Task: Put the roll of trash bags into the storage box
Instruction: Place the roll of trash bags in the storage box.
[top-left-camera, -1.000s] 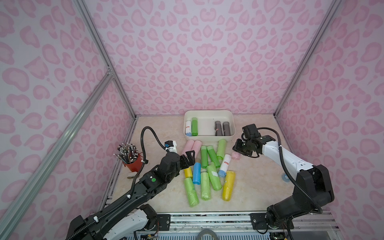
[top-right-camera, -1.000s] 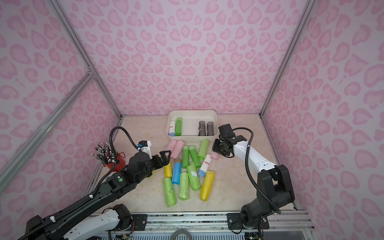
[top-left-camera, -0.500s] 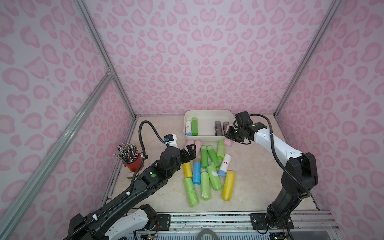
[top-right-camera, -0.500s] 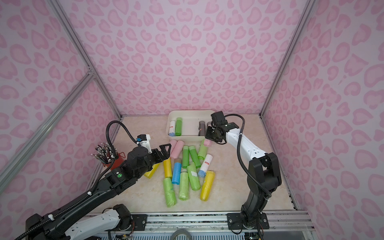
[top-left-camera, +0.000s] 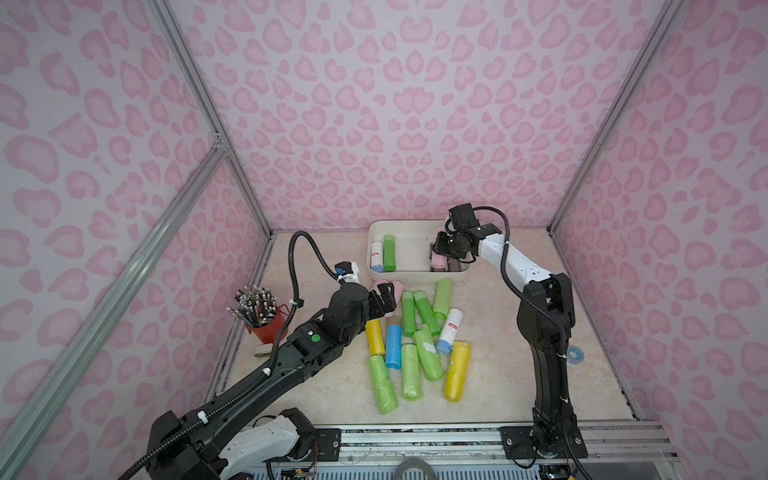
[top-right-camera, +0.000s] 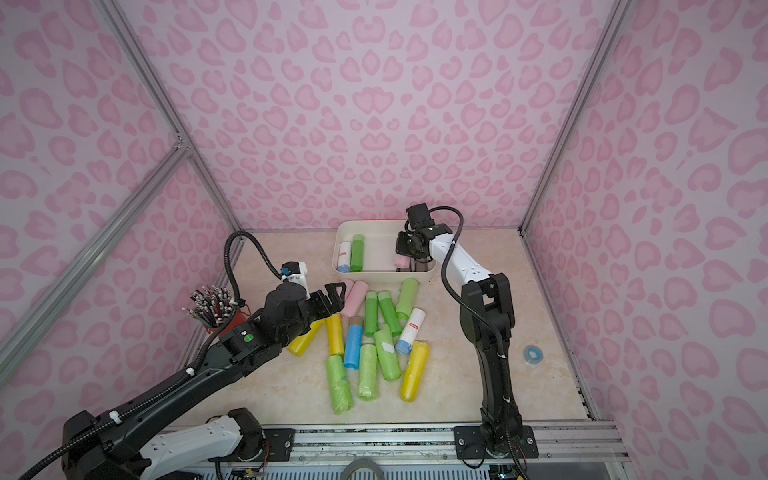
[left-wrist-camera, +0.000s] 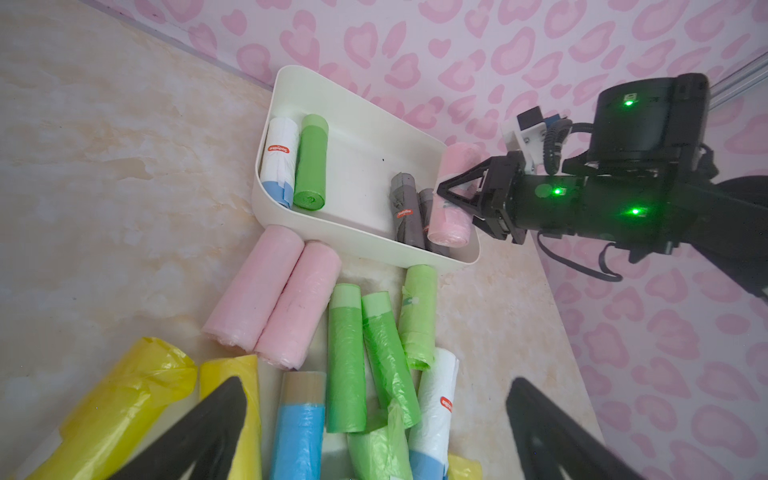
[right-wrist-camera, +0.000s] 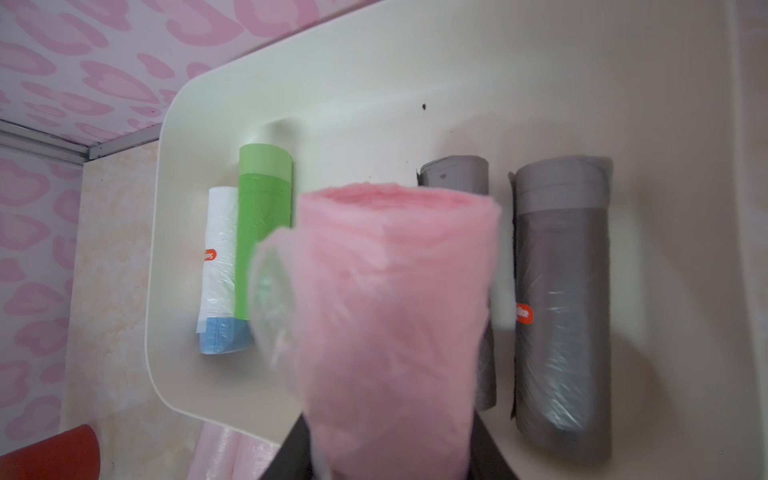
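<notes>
Right gripper (top-left-camera: 439, 252) clamps pink plastic-film roll (right-wrist-camera: 386, 316) over cream-white plastic storage box (top-left-camera: 409, 228); orange-labelled grey rolls (right-wrist-camera: 561, 307) beneath. Left gripper (left-wrist-camera: 374, 428) fingers apart.

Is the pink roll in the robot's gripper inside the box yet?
Not set down: the right gripper is shut on the pink roll, holding it over the grey rolls in the box.

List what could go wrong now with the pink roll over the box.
Released here, the pink roll in the right hand may land on the grey rolls instead of the box floor and settle crooked. The open left hand, close to the two table rolls, might nudge them.
</notes>
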